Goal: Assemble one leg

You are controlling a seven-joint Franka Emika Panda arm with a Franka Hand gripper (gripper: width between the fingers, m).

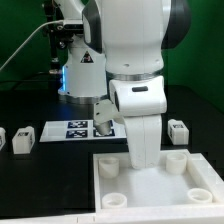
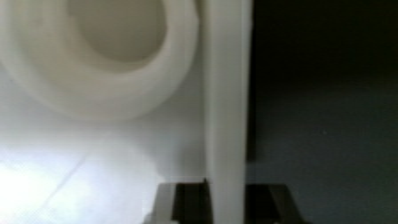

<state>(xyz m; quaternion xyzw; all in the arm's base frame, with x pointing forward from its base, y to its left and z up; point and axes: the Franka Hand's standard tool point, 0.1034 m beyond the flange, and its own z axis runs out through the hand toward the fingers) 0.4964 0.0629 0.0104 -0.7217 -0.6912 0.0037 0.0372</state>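
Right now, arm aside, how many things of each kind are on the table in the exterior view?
Legs: 3
Socketed square piece: 1
Marker board: 1
Total: 5

Leg (image 1: 177, 130): small white tagged block, lying on table (image 1: 30, 185), exterior view's right.

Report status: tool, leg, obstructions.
Tool low at the white square tray, fingertips straddling its rim; rim gripped. Leg loose on the table, exterior view's right, not gripped. Tray rim occupies the tool.
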